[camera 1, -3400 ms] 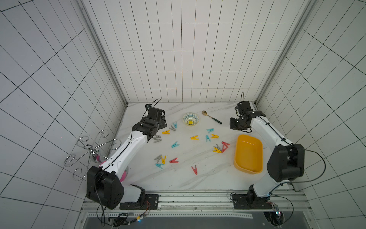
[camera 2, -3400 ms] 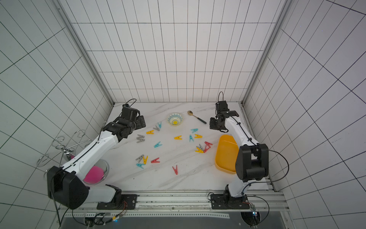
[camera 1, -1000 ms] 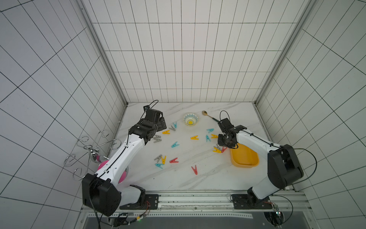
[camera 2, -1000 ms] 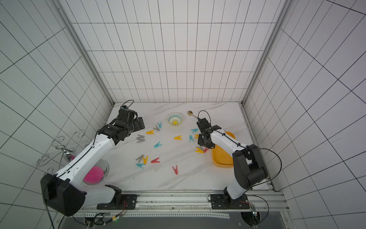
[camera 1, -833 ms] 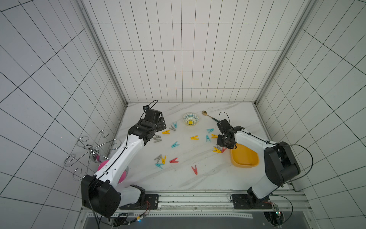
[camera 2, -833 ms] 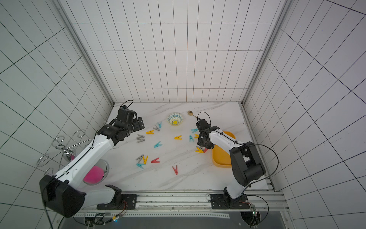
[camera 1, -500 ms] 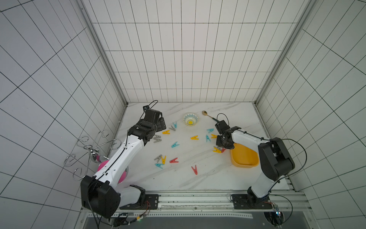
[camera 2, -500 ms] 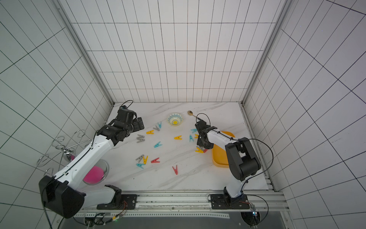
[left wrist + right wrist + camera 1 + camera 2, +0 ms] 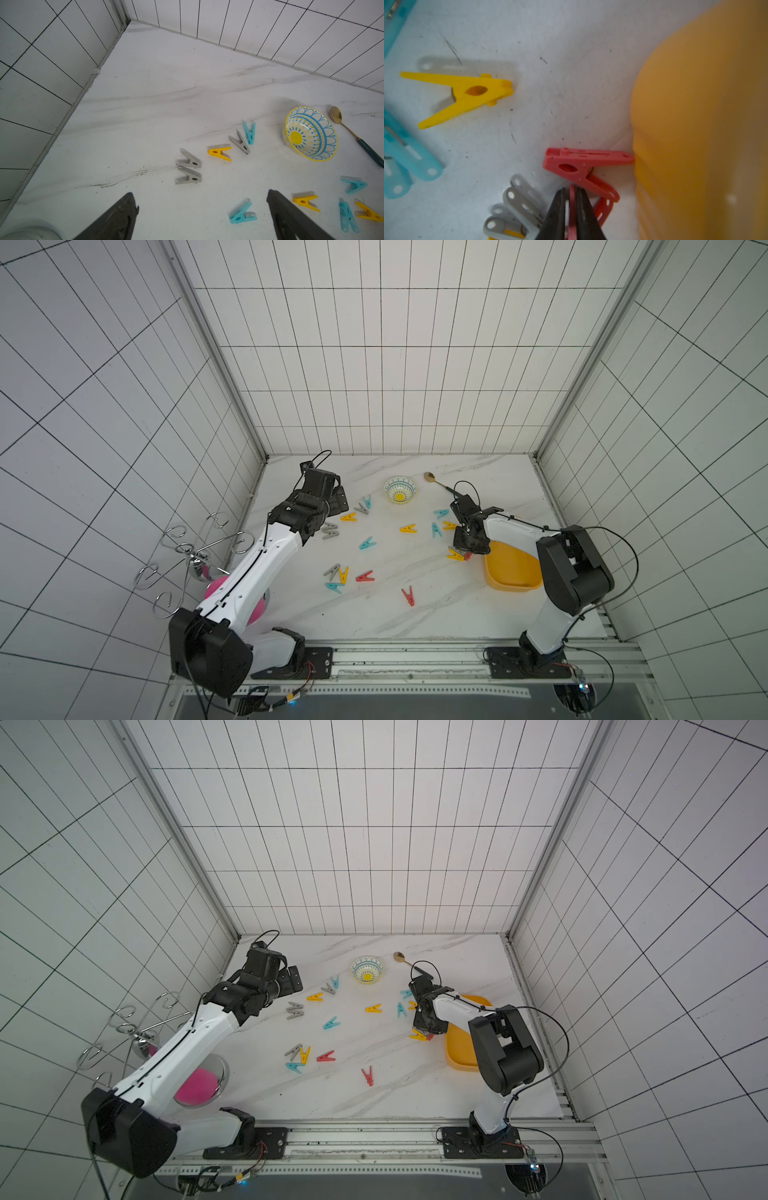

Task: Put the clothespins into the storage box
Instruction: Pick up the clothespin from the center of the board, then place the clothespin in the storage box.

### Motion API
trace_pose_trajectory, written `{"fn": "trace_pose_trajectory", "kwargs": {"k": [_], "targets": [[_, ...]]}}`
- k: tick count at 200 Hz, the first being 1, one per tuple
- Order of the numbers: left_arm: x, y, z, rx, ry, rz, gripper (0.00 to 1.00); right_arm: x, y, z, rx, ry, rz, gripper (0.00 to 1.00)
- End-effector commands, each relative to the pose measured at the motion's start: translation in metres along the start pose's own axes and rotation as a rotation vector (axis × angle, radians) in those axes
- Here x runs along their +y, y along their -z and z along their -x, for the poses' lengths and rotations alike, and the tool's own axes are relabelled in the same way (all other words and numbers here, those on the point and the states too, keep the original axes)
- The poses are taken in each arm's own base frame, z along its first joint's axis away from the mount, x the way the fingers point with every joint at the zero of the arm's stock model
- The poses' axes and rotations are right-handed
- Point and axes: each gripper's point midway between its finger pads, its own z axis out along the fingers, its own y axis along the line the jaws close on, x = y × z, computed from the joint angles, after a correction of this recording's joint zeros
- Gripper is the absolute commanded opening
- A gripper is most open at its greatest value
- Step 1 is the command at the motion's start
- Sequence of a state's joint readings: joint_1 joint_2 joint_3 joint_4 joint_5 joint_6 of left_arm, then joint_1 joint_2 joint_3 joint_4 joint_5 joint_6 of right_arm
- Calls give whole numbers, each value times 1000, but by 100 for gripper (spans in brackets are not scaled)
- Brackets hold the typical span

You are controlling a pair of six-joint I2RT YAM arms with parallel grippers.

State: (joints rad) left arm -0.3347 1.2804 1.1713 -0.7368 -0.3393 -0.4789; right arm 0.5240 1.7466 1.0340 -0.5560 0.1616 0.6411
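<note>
Downward, right hand (image 9: 571, 189) tight on red clothespin (image 9: 572, 226).

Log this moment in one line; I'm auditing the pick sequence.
phase: grasping | right gripper: shut on red clothespin beside storage box | left gripper: open, empty

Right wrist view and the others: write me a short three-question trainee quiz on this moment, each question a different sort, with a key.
1. True or false: the left claw holds a peg.
2. The held peg in the right claw is: A yellow, B red, C grey.
3. Fill in: the tip of the loose red peg touches the ____.
Key: 1 false, it is open and empty; 2 B; 3 box.
</note>
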Motion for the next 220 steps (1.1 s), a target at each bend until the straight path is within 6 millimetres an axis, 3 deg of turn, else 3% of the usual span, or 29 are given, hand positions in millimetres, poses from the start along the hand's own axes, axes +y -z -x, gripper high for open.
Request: {"fn": "trace_pose_trajectory", "kwargs": {"k": [1,29,94,126,155,180,202,220], "targets": [[0,6,6,-24,6,-4,99,-4,0,-9,14,6,-10,13],[0,8,9,-31,9,-4,99,0,20,-3,-11,18,21,10],[-4,8,13,-30,27,-14,99,17,90,20,-123,37,179,9],[-8,11,17,-27,13,-27,99,-5,117,44,-186,24,162,9],[-8,13,22,-38,11,-27,99,-55,109,47,-143,-47,96,8],[-9,12,22,-35,10,-28,99,-94,88,43,-103,-106,27,8],[-12,11,22,-30,5,-40,99,-114,66,38,-60,-143,-5,8],[-14,9,21,-27,2,-44,99,-122,51,46,-64,-187,7,8]]}}
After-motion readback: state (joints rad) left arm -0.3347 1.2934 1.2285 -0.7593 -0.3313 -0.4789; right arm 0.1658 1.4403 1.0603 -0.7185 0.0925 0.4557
